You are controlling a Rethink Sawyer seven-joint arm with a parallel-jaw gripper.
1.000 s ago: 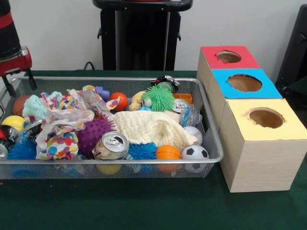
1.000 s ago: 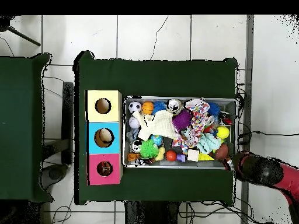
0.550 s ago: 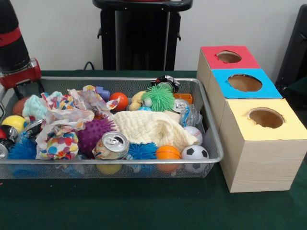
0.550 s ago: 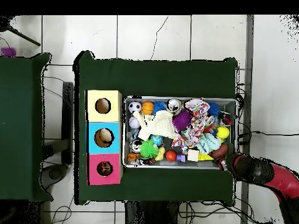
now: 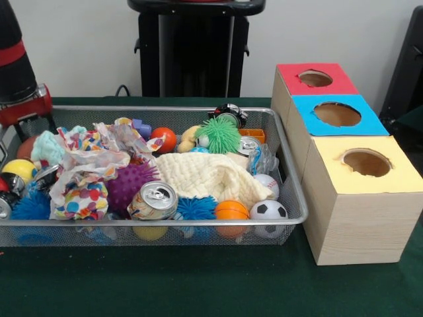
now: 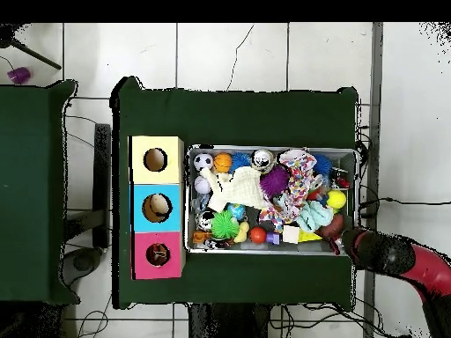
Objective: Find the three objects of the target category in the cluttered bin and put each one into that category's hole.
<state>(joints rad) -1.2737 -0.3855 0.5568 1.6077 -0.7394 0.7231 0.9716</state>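
A wire-mesh bin (image 5: 291,198) holds spiky rubber balls, a dented can (image 5: 153,200) and a knitted cream cloth (image 5: 210,176); the hand's (image 5: 26,122) opening can't be told.

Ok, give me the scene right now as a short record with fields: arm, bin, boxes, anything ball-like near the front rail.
arm: gripper over the bin's left far corner in the front view; open or shut not visible
bin: wire mesh bin, packed full, on green table
boxes: red box, blue box, yellow box in a row beside the bin, each with a round hole on top
front rail: soccer ball, orange ball, soda can
cloth: cream cloth mid-bin
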